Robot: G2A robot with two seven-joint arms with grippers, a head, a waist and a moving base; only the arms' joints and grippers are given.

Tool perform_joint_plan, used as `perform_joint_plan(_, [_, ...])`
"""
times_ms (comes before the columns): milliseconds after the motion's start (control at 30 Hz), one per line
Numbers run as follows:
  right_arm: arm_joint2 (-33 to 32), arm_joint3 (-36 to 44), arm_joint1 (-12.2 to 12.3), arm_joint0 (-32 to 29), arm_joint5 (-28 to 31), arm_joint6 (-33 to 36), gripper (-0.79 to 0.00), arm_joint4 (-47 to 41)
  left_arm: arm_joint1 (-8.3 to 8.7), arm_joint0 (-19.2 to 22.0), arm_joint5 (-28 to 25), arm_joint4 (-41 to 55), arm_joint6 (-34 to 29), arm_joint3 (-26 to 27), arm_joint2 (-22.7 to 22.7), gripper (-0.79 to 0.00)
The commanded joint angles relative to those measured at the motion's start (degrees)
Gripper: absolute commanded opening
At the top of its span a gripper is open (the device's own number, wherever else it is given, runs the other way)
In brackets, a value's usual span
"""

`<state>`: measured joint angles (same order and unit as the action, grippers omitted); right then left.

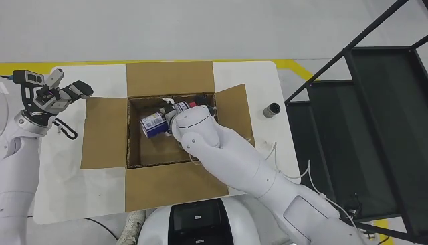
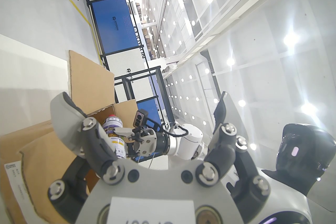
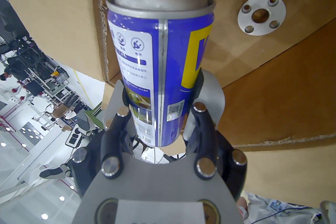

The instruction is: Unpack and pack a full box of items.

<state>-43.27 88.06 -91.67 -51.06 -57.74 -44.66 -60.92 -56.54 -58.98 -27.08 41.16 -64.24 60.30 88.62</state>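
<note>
An open cardboard box (image 1: 170, 77) stands in the middle of the white table (image 1: 67, 178) with its flaps spread out. My right gripper (image 3: 162, 93) is shut on a blue spray can (image 3: 157, 51) with a red cap and holds it inside the box. From above, the spray can (image 1: 154, 123) lies just left of the right gripper (image 1: 168, 116). My left gripper (image 1: 63, 91) hangs open over the table left of the box with nothing in it. In the left wrist view, the left gripper (image 2: 143, 109) faces out over the hall, and the box shows only at the lower left.
A white round flange (image 3: 261, 15) lies against the cardboard inside the box. A small grey cylinder (image 1: 271, 110) stands on the table right of the box. A black metal rack (image 1: 374, 111) sits beyond the table's right edge.
</note>
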Motion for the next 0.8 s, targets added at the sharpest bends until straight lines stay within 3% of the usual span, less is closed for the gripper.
perform_joint_plan(0, [0.4,1.6,0.3,-0.5,-0.3,0.9,-0.785,1.8,0.00,0.0,0.0,0.0,0.0,0.0,0.0,0.000])
perform_joint_plan(167, [1.8,6.5,2.2,-0.7,-0.3,5.4,-0.785,4.2,0.00,0.0,0.0,0.0,0.0,0.0,0.0,0.000])
perform_joint_plan(367, [1.1,10.8,6.7,1.3,-0.3,13.1,-0.785,8.4,0.00,0.0,0.0,0.0,0.0,0.0,0.0,0.000])
perform_joint_plan(767, [-0.9,14.3,20.0,5.9,-0.3,49.2,-0.785,26.3,0.00,0.0,0.0,0.0,0.0,0.0,0.0,0.000])
